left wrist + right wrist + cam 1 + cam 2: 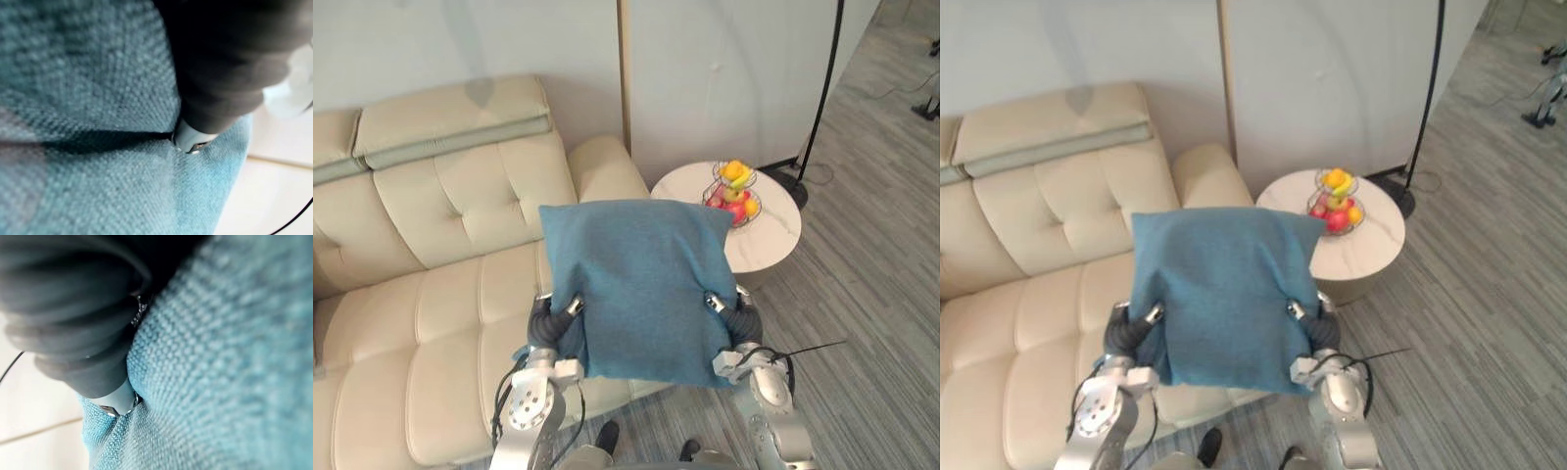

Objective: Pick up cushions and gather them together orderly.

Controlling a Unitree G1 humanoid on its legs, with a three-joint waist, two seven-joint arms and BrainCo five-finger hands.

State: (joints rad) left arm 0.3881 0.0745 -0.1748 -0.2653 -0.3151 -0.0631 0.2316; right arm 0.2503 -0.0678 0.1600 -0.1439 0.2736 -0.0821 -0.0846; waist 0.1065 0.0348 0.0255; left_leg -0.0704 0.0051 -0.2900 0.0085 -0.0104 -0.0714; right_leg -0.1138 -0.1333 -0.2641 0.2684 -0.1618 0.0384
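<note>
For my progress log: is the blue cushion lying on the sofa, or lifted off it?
Lifted. The blue cushion hangs upright in front of the sofa, held between the left hand and right hand.

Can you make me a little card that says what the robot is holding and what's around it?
held thing: blue cushion, lifted up in front of the robot
left hand: pinching the cushion's lower left side
right hand: pinching its lower right side
behind the cushion: cream sofa
beside the sofa: round white table
on the table: wire basket of fruit
</note>
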